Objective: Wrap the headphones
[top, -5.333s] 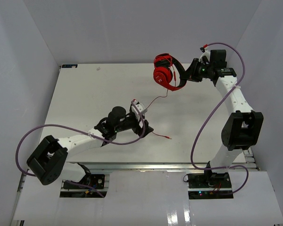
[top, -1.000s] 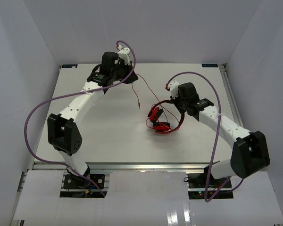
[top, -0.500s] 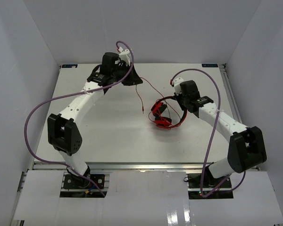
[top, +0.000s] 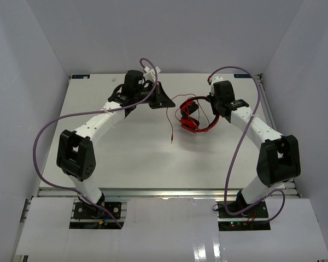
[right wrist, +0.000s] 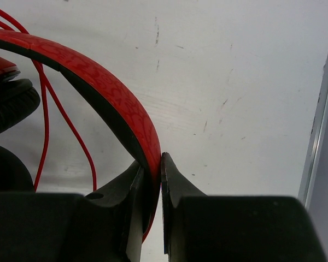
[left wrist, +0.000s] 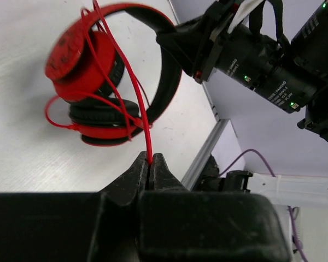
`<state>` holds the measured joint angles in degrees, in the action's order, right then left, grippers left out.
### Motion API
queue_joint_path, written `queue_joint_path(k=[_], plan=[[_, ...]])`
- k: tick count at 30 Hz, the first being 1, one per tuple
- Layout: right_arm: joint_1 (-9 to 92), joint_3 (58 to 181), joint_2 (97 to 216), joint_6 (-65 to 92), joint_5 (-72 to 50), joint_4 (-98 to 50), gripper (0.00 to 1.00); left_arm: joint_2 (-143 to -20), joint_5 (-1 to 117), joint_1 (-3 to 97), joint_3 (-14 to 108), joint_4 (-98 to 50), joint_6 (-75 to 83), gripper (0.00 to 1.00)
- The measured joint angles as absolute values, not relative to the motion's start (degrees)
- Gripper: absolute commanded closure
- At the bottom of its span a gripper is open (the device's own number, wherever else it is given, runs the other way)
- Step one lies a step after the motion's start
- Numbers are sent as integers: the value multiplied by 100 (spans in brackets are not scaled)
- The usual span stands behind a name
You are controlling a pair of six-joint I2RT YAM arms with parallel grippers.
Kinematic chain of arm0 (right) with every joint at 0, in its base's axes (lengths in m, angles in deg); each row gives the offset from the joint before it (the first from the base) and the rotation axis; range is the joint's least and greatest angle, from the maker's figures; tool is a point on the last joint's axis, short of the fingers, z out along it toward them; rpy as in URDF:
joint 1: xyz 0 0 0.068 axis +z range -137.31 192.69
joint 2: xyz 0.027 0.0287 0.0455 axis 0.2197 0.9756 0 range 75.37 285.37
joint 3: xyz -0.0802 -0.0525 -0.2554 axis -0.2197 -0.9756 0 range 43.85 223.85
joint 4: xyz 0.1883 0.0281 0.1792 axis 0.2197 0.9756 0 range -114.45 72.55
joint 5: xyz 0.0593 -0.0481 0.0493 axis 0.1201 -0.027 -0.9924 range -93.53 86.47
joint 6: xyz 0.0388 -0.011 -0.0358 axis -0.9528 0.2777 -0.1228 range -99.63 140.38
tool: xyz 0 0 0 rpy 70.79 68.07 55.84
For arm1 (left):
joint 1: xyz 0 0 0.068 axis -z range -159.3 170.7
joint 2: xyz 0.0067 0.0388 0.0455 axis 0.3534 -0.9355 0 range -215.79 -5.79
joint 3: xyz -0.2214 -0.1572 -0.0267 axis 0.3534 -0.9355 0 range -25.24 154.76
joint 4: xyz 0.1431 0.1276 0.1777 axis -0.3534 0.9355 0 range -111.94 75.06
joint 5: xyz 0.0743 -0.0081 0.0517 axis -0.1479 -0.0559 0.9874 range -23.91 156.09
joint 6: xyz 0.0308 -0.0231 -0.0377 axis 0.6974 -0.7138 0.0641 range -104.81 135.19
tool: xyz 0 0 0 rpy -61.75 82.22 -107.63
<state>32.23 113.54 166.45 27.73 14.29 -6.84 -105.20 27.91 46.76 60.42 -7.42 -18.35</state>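
The red headphones (top: 194,119) hang above the far middle of the table, ear cups folded close together. My right gripper (top: 212,105) is shut on the black-edged headband (right wrist: 106,87), which passes between its fingers (right wrist: 153,161). My left gripper (top: 167,101) sits just left of the headphones, shut on the thin red cord (left wrist: 144,117) at its tips (left wrist: 151,158). From there the cord loops around the ear cups (left wrist: 85,65). Its loose end (top: 171,139) dangles toward the table.
Thick purple cables (top: 49,136) arc beside both arms. White walls enclose the table on three sides. A metal rail (right wrist: 321,109) marks the table's right edge, close to the right gripper. The right arm's wrist (left wrist: 262,60) sits beside the headphones in the left wrist view.
The right gripper has carried the headphones toward the far side of the table. The left gripper has moved right, closer to them, with the cord still pinched. The loose cord end swung along.
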Motion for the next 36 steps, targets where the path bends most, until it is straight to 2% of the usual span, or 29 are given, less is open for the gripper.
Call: queue_joint_path(k=[10, 17, 26, 36], plan=[[3212, 12490, 17338, 2049, 1622, -639, 92, -10836, 2678, 5226, 5813, -1675, -2522, 100], [3025, 13010, 17627, 1450, 1404, -594, 92, -11043, 3075, 5367, 5756, -1798, -2563, 100], [2805, 13103, 17958, 787, 579, -489, 92, -11084, 3792, 5349, 5396, -1844, -2149, 100], [2803, 13105, 18404, 416, -28, -482, 92, -11698, 4170, 5356, 5308, -1857, -1880, 98]])
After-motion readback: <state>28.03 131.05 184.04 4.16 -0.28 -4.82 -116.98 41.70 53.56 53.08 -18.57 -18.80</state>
